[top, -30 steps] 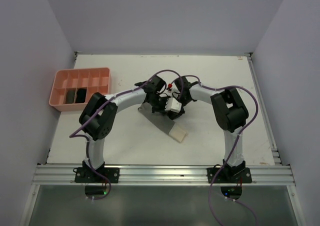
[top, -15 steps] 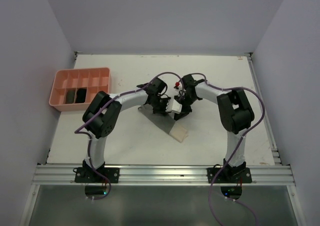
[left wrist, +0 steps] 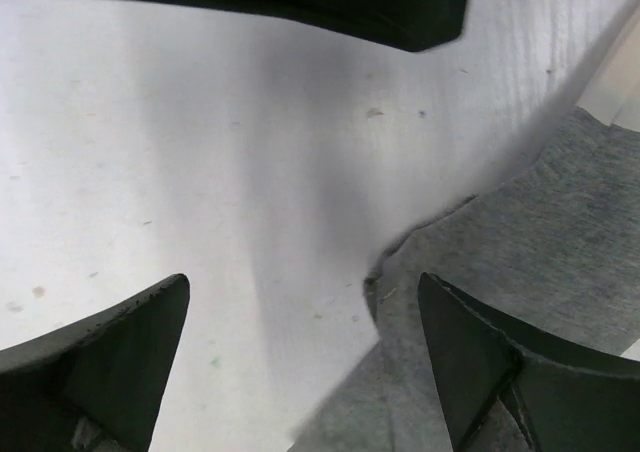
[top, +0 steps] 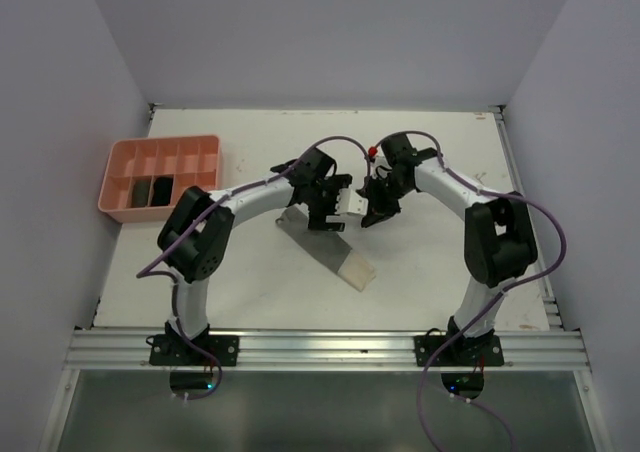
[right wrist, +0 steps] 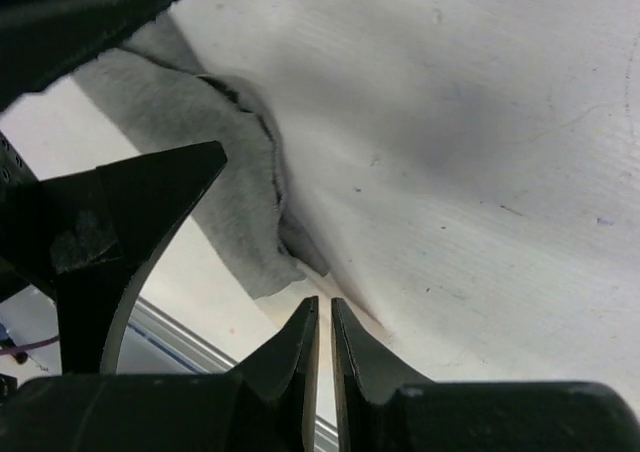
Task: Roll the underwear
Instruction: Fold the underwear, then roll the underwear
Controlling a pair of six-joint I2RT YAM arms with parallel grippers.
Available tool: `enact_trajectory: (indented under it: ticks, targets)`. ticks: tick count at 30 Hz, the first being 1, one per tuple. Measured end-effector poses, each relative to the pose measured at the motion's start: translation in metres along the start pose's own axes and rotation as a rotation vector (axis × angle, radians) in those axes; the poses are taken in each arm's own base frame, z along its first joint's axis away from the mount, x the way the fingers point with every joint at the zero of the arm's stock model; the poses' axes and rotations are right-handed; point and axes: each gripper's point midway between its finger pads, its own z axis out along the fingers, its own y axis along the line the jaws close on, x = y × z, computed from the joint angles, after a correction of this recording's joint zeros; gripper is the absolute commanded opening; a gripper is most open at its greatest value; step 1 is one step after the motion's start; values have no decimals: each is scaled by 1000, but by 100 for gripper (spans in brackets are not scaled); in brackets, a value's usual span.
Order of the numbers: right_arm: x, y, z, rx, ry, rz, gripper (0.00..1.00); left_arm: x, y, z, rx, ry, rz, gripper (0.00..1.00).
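Noting surroundings: pink tray (top: 160, 144) sat far left on the table (top: 250, 292), well apart from the work, with three dark bundles (top: 150, 189) in its near compartments. The left gripper blocked the top view of part of the strip's edge. Grey underwear (top: 315, 240) lay flat mid-table, long axis diagonal from far-left to near-right, cream end (top: 356, 268) toward the bases. Arms arched inward, elbows out, tips near each other to the right of the far end. Left gripper (left wrist: 300, 297) hung low, fingers wide apart, one over the cloth's edge. Right gripper (right wrist: 322, 332) had its tips together bar a hairline slit, just beside the cloth's curled edge, nothing visibly clamped.
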Motion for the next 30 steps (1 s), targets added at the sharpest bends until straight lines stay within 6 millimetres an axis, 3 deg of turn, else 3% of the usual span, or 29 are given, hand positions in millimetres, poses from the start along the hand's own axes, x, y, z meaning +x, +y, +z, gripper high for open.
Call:
enact_trajectory:
  ticks: [7,10,13,16,19,21,25,30]
  targets:
    - [0,38,-33,-95,-83,-101,9,-44,47,-65,-246,-56,-66,100]
    - [11,56,-24,-123,-60,-155,7,-51,65,-94,-366,-87,-208,100]
    - [33,70,-3,-141,-4,-192,6,-39,70,-106,-375,-112,-387,100]
    - [53,72,19,-143,44,-197,4,-8,59,-108,-319,-132,-576,100]
    - [69,60,34,-129,77,-166,3,37,30,-100,-270,-78,-758,100]
    - [82,50,42,-113,104,-135,3,53,9,-91,-233,-39,-833,92]
    - [104,34,53,-88,145,-95,3,64,-22,-72,-170,12,-908,80]
    - [122,29,63,-75,175,-73,2,86,-34,-45,-144,84,-948,76]
